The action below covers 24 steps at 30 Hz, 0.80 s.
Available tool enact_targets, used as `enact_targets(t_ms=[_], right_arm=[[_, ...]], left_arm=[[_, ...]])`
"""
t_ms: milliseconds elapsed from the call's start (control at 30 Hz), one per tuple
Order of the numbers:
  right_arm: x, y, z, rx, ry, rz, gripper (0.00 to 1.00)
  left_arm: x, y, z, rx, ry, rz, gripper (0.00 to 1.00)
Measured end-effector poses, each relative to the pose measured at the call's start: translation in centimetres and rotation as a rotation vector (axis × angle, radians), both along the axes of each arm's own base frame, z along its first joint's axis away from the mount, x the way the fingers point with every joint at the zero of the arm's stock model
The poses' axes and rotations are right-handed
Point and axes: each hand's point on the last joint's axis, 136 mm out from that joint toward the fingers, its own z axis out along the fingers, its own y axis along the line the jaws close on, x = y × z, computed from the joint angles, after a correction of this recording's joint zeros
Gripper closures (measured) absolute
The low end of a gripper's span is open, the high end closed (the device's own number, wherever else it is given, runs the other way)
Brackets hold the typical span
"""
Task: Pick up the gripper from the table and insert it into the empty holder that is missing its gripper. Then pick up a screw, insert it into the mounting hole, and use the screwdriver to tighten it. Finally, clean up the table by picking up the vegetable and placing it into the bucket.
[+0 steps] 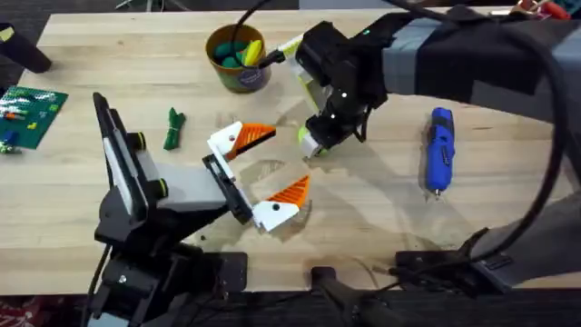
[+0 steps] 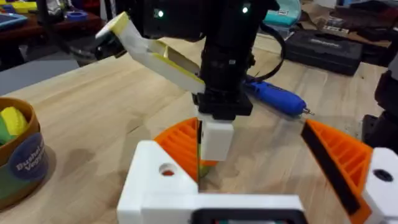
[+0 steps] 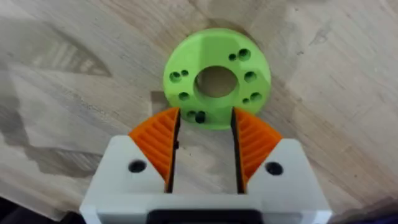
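The right pincer point(image 3: 204, 149), fingers apart, straddles the lime-green ring's point(image 3: 216, 78) edge on the bench point(image 1: 109, 68). The left pincer point(image 1: 266, 173) gapes open nearby. The screwdriver point(image 1: 439, 148) lies apart (untouched). Closing should stay gentle and centred.

The bucket point(image 1: 238, 57) stands at the far side of the table point(image 1: 73, 191), near the middle. The vegetable point(image 1: 173, 128) lies to the left and nearer than it. The screwdriver point(image 1: 439, 150) lies well apart on the right. Between them, the right gripper point(image 1: 313, 145) is low over the table, its fingers point(image 3: 255, 140) open over the ring's edge. The left gripper point(image 1: 264, 168) is just in front, its fingers spread wide.
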Motion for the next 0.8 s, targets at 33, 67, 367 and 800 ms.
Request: enact_targets(t_ms=[33,67,367,800], right_arm=[[0.02,-0.01,-0.11,-0.003,0.002,0.000,0.527],[0.09,0.07,-0.06,-0.001,0.001,0.000,0.527],[0.16,0.13,0.01,0.001,-0.001,0.000,0.527],[0.03,0.24,0.03,-0.001,0.000,0.005,0.526]], left_arm=[[0.00,0.00,0.00,0.000,0.000,0.000,0.009],[0.00,0.00,0.00,0.000,0.000,0.000,0.009],[0.00,0.00,0.00,0.000,0.000,0.000,0.009],[0.00,0.00,-0.01,0.000,0.000,0.000,0.009]])
